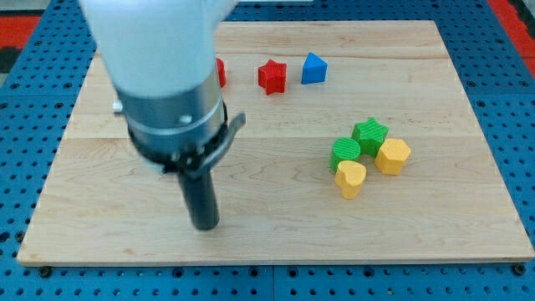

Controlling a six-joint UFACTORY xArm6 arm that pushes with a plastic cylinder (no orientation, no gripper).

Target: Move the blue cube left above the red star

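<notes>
The red star (272,76) sits near the view's top, middle of the wooden board (435,125). A blue block (313,68), wedge-like in shape, stands just to its right, close beside it. My tip (206,224) rests on the board at the lower left of centre, far from both blocks, below and to the left of them. The arm's white and grey body (167,92) fills the upper left and hides part of a red block (221,73) behind it.
A cluster of four blocks lies at the right of centre: a green star (370,133), a green cylinder (345,152), a yellow hexagon (393,156) and a yellow heart (350,178). Blue pegboard surrounds the board.
</notes>
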